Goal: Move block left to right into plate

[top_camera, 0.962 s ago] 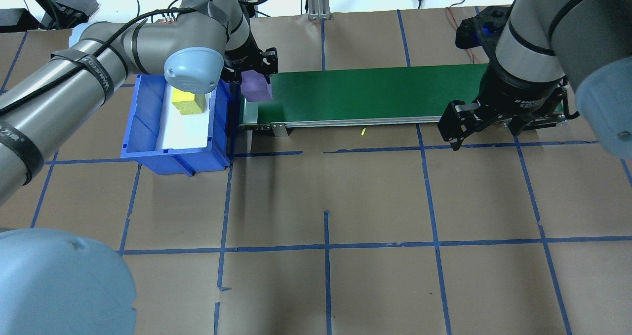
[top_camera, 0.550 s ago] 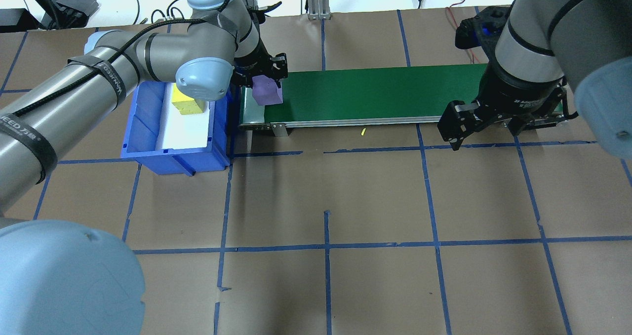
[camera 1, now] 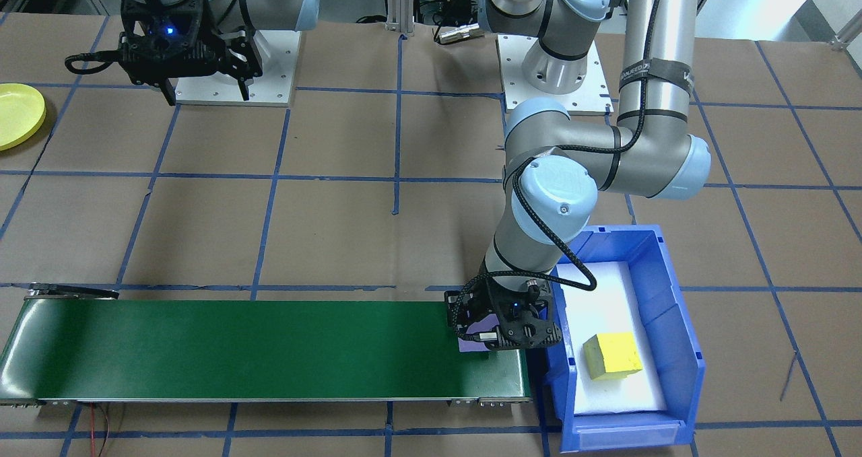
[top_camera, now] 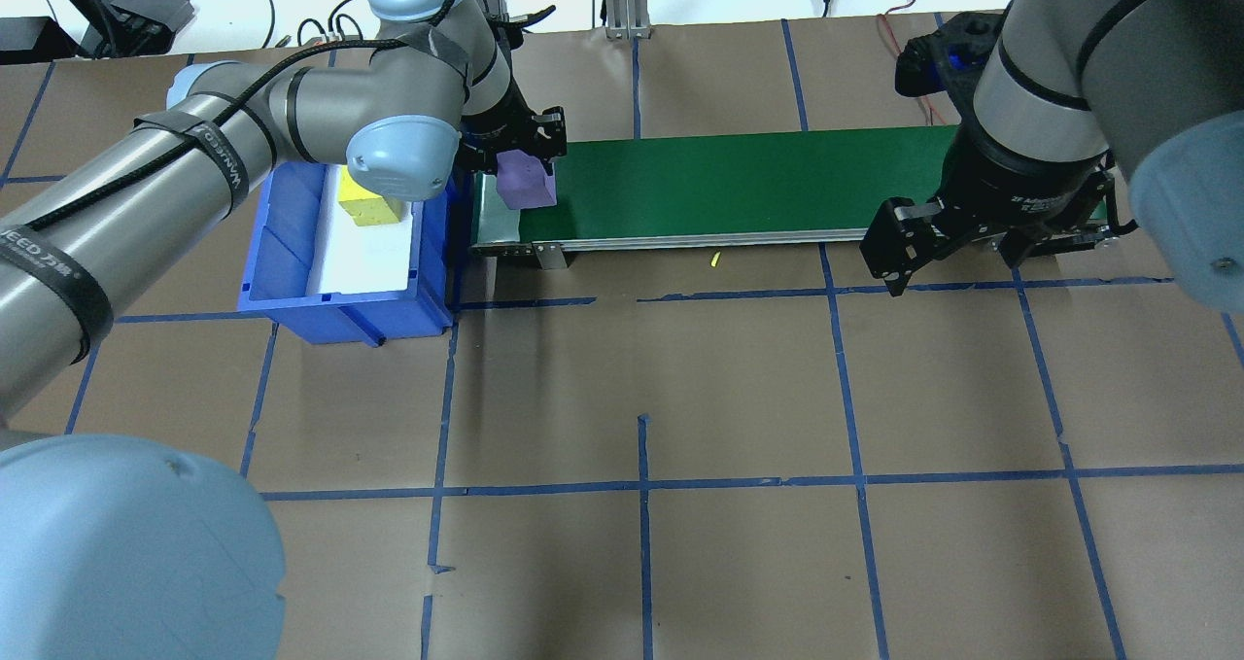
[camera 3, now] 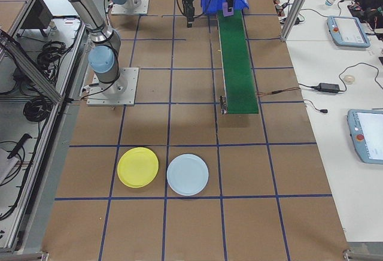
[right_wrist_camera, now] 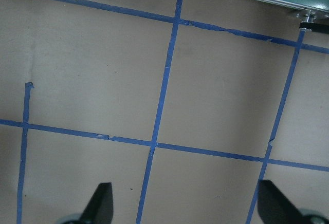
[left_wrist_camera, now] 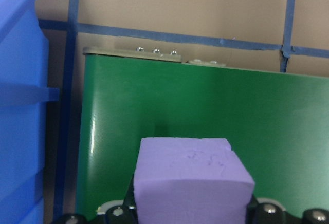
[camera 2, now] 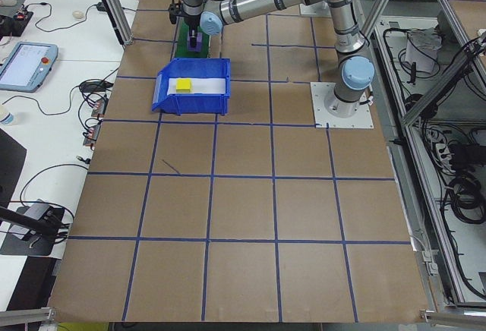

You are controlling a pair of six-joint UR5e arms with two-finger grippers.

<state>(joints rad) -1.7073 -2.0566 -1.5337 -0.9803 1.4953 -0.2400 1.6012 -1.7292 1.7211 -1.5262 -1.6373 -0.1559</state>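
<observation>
So I'm holding the purple block [top_camera: 526, 182] in my left gripper [top_camera: 520, 159], fingers clamped on its sides, right at the near end of the green conveyor belt [top_camera: 739, 179], next to the blue bin [top_camera: 282, 271]. From the wrist view the block looks like it's hanging just over the belt, but I can't tell whether it's touching. I'm guessing the belt is here to carry the block across, since the yellow plate [camera 3: 138, 167] is sitting way off on the table past the belt's far end, beside a light blue plate [camera 3: 187, 174], well out of my left arm's reach. My right gripper [top_camera: 957, 252] is waiting with its fingers spread apart over bare table near the other end of the belt, probably to grab the block when it arrives. A yellow block [top_camera: 369, 203] is sitting in the bin.
</observation>
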